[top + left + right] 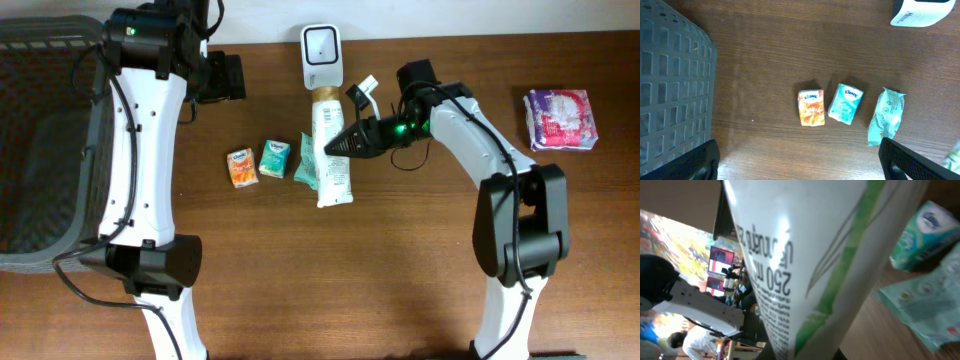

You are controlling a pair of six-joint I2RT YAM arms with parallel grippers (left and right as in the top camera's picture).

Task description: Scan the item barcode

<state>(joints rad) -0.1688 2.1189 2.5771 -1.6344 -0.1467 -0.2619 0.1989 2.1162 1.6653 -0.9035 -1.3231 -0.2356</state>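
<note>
A white tube with green print (331,172) is held above the table just below the white barcode scanner (322,52). My right gripper (340,144) is shut on the tube's middle from the right. In the right wrist view the tube (805,255) fills the frame, its printed side facing the camera, and the right gripper (805,354) is almost wholly hidden beneath it. My left gripper (800,162) hangs open over bare wood, its dark fingers (690,162) at the lower corners. The scanner (917,12) shows at the left wrist view's top right.
An orange tissue pack (241,168), a teal tissue pack (275,158) and a green wipes packet (307,160) lie left of the tube. A grey mesh basket (40,140) fills the left edge. A purple package (561,118) sits far right.
</note>
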